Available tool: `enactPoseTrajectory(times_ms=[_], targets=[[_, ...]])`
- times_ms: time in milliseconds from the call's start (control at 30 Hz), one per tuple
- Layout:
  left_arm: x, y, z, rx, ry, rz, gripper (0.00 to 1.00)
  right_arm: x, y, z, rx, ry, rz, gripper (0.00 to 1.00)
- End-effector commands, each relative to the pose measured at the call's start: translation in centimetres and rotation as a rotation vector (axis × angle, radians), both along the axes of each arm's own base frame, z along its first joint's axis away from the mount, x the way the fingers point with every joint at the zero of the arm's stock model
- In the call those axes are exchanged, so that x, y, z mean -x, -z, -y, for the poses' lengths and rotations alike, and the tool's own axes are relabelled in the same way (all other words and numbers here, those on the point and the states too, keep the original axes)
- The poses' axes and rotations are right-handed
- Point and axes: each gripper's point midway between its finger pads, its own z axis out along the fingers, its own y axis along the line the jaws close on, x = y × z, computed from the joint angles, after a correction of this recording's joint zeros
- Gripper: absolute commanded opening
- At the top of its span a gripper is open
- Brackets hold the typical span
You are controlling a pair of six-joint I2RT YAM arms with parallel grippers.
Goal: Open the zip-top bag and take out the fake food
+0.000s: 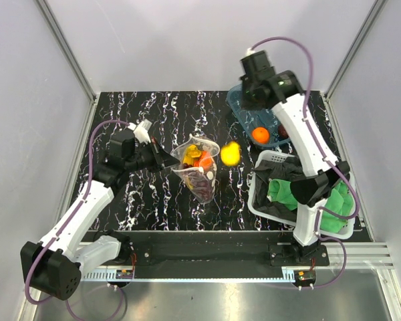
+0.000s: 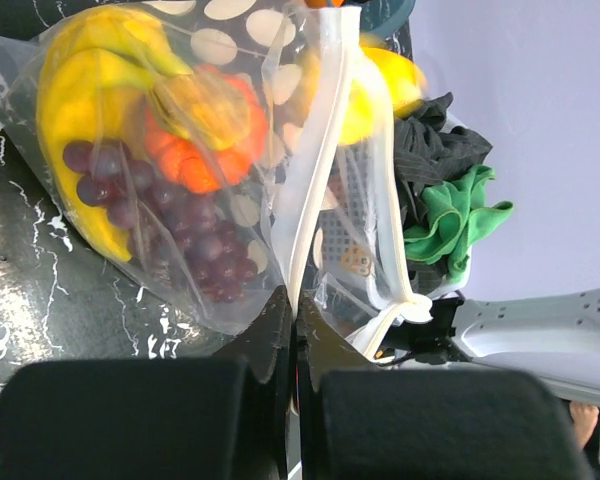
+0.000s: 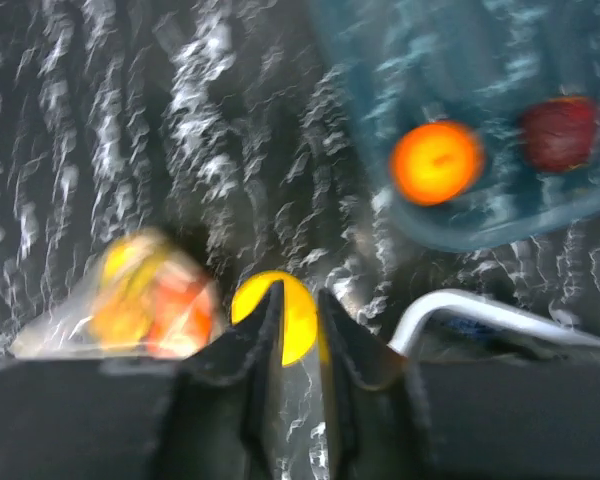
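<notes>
Though right wrist view blurs, right gripper point(image 3: 299, 293) jaws narrowly apart, empty; left gripper point(image 2: 293, 306) pinches zip-top bag point(image 2: 242, 215) edge.

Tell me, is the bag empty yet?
Not empty. Through the clear bag the left wrist view shows a banana, grapes and an orange fruit inside.

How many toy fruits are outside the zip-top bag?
3: an orange fruit and a dark red fruit in the blue tub, and a yellow fruit between the bag and the white basket. The right arm may hide more.
</notes>
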Motion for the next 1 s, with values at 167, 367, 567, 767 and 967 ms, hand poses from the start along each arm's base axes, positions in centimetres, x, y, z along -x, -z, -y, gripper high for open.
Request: enactPoseTrajectory(times_ms=[167, 367, 567, 767, 967], targets=[[-0.7, -2.8, 0.5, -0.014, 0.039, 0.109, 0.0, -4.8, 1.2, 5.9, 0.001, 0.104, 0.021, 0.27], [-1.1, -2.7, 0.3, -0.05, 0.042, 0.112, 0.0, -3.7, 9.0, 4.1, -0.061, 0.05, -0.186, 0.5], [-1.2, -2.9, -2.2, -0.174, -0.031, 0.134, 0.0, -2.6, 12.5, -0.9, -0.218, -0.104, -0.243, 0.65], [-1.4, -5.3, -4.8, -0.264, -0.12, 0.176, 0.0, -3.6, 12.6, -5.0, -0.192, -0.203, -0.191, 0.85], [-0.8, -4.8, -4.9, -0.252, -0.133, 0.153, 0.0, -4.4, 15.0, -7.6, -0.227, -0.259, -0.227, 1.0]])
